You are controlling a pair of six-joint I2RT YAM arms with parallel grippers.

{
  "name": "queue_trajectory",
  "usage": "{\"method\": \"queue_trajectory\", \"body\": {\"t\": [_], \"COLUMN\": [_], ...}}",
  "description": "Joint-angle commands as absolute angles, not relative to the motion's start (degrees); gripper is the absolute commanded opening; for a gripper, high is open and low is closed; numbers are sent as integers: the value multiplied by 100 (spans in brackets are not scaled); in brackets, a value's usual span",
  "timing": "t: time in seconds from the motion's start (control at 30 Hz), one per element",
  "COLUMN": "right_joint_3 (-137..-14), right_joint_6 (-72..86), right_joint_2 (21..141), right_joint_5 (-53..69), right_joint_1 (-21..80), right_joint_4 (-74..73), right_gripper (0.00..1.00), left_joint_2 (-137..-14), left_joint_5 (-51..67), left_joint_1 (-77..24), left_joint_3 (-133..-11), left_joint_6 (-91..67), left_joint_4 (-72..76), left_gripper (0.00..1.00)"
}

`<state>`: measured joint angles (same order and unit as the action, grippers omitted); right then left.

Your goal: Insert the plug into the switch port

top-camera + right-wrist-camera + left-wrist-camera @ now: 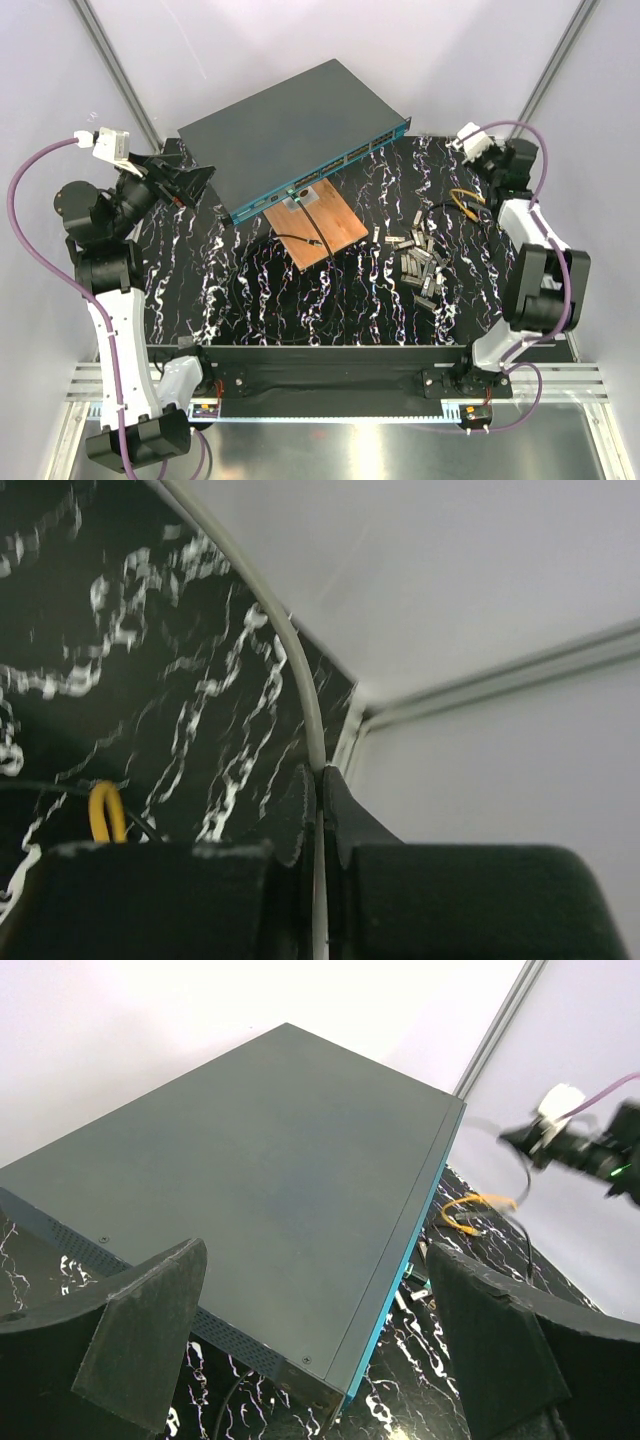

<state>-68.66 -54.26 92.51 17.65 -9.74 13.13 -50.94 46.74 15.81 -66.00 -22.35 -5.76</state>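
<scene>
Right gripper clenched on thin pale cable, far right tabletop corner. Left gripper released, beside large flat dark-grey switch. Plug not discernible. Carry step; next, probably align cable end with teal port row.

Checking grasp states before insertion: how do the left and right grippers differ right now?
The left black two-finger gripper stands wide open and empty; the right black two-finger gripper is shut on a thin white cable. The left one faces the flat dark grey switch close up; the right one is at the far right of the black marbled table, apart from the switch. Both share the same black padded build.
</scene>
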Motion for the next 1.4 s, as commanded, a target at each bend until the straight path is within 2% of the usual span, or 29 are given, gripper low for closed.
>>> {"method": "queue_trajectory", "body": {"t": [0.0,0.23,0.4,0.7,0.87,1.07,1.17,1.37], "right_joint_3": [-6776,-8322,-9219,-9176,-9114,-8605,-8315,-7657], "right_joint_6": [-5433,-4756,-3765,-2524,-1513,-389,-621,-1896], "right_joint_2": [9343,9167,8677,7042,6601,6320,5987,5206], "right_joint_5": [1248,1046,1738,4401,5676,6705,6277,3984], "right_joint_1": [-1107,-1222,-1222,-1213,-1169,-1055,-722,403], "right_joint_4": [1863,1557,459,-1704,-2732,-3111,-3199,-2840], "right_gripper": [0,0,0,0,0,0,0,0], "left_joint_2": [-4957,-5018,-5123,-5335,-5335,-5563,-5835,-6450], "left_joint_5": [4605,4597,4886,6152,6074,5741,5408,4017], "left_joint_1": [1547,1486,1459,1091,90,-1185,-1783,-2742], "left_joint_3": [-6724,-6688,-6881,-7418,-7699,-7805,-7936,-8366], "left_joint_6": [-2118,-2206,-2075,-1451,-98,431,396,-375], "left_joint_4": [-255,-88,-9,273,-474,-413,-422,-861], "left_gripper": [98,97,97,96,96,96,94,88]}}
